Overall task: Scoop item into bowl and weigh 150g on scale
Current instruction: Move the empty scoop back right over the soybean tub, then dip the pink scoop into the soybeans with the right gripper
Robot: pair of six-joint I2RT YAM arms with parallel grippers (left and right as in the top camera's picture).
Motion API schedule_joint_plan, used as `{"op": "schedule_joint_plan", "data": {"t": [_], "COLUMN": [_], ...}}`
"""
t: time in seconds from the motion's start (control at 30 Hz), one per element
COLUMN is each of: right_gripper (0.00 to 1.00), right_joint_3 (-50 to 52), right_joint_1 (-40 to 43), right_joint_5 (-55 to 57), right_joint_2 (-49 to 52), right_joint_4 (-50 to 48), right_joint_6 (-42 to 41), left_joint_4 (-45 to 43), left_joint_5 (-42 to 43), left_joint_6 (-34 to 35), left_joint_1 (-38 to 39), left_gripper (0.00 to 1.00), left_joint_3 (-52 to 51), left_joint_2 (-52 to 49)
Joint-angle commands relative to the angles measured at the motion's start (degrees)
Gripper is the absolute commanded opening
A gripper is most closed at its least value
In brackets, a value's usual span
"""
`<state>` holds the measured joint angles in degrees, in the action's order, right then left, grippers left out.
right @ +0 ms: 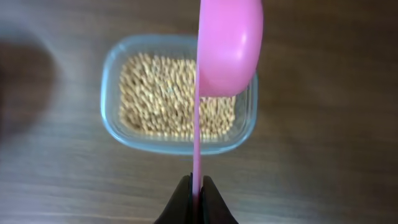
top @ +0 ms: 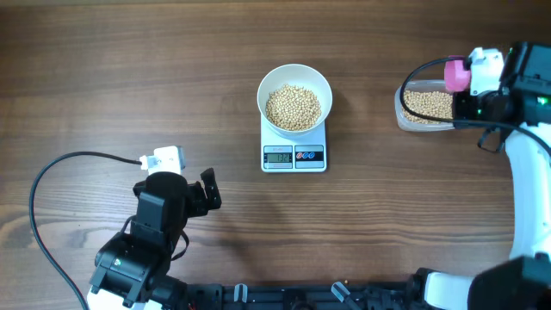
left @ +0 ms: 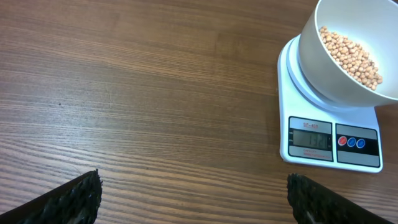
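Note:
A white bowl (top: 295, 84) holding beige beans (top: 293, 107) stands on the white scale (top: 294, 156) at the table's middle; its display is lit. The bowl (left: 348, 74) and scale (left: 333, 140) also show at the right of the left wrist view. My left gripper (top: 209, 191) rests open at the lower left, apart from the scale, with bare wood between its fingertips (left: 81, 196). My right gripper (right: 196, 186) is shut on the handle of a pink scoop (right: 229, 46), which hovers over a clear tub (right: 112, 74) of beans (right: 161, 93). The scoop (top: 457, 76) sits at the tub's right end (top: 428, 105).
A black cable (top: 52, 172) loops across the table at the left, beside the left arm. The right arm's white link (top: 529, 198) runs down the right edge. Dark hardware (top: 293, 297) lines the front edge.

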<state>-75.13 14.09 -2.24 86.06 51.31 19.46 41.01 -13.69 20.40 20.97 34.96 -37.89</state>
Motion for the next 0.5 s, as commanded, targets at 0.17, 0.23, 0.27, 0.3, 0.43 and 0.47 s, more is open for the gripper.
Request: {"op": "schedule_joint_plan", "data": {"t": [0.17,0.23,0.27,0.3,0.43,0.47], "right_gripper": [0.04,0.04,0.04,0.04,0.04,0.04], "right_joint_3": [-0.6,-0.1,-0.1,-0.1,0.0,0.2], "right_joint_1": [-0.8,-1.3,-1.6,-1.9,-2.8,-2.9], "right_joint_5": [4.4,4.4,4.4,4.4,6.2,7.7], "right_joint_2": [5.1,5.9,6.4,7.1,8.2,8.3], "right_joint_4": [1.3,1.3,1.5,1.7,1.2,1.2], "right_joint_6": [1.4,1.3,1.2,1.0,-0.6,-0.6], "left_joint_4": [0.0,0.0,0.0,0.0,0.0,0.0], "left_joint_5": [-0.7,-0.7,-0.7,-0.7,-0.7,-0.7], "left_joint_6": [-0.6,-0.7,-0.6,-0.6,-0.7,-0.7], "left_joint_1": [-0.4,-0.4,-0.4,-0.4,-0.4,-0.4], "left_gripper": [1.00,1.00,1.00,1.00,1.00,1.00], "left_joint_3": [-0.4,-0.4,-0.4,-0.4,-0.4,-0.4], "left_joint_2": [0.0,0.0,0.0,0.0,0.0,0.0]}}
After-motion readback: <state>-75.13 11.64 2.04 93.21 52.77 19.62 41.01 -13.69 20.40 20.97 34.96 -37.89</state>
